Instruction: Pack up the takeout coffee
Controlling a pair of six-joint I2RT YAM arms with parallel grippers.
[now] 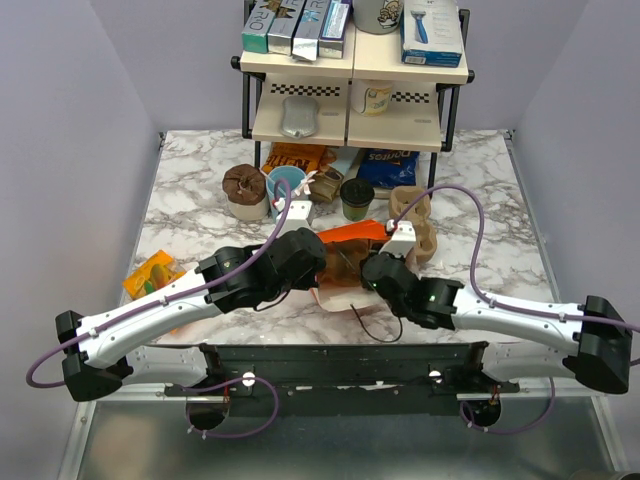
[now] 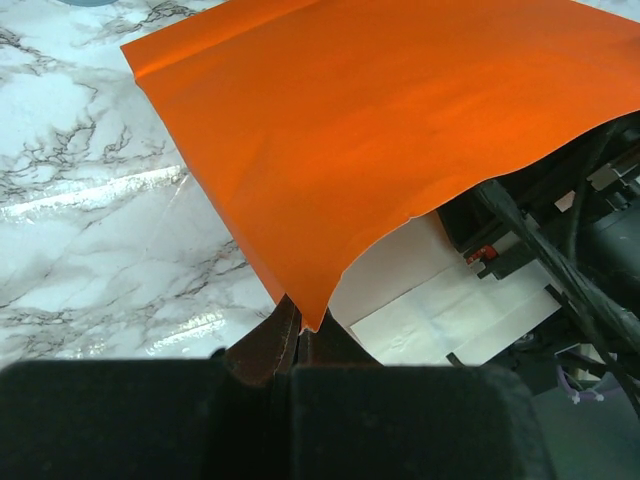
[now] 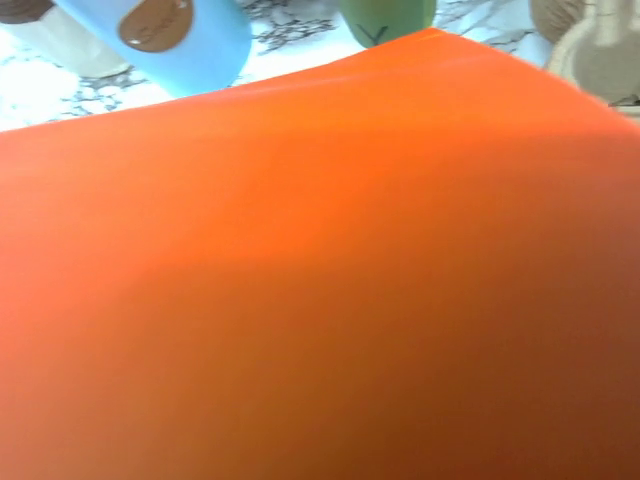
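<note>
Takeout coffee: you will find it upright on the marble table, black lid on, behind the orange bag and clear of both arms; no gripper touches it
Coffee's neighbours: the light blue cup stands to its left and the brown pulp cup carriers just to its right; a pale cup with a brown lid sits further left
Orange bag: it lies at the middle of the table between the two wrists, and its glossy side fills most of the right wrist view and about a third of the left
Left gripper: pressed together, pinching the near corner of the orange bag; the bag's edge runs straight down into the closed jaws
White sheet: shows under the lifted edge of the bag in your left wrist view; what it is cannot be told
Right gripper: low at the right side of the bag; its fingers are hidden from above and do not appear in its own camera, so you cannot tell whether it is spread or gripping
Background: a two-tier shelf with boxes stands at the far edge; a yellow snack packet lies beside the left arm
</note>
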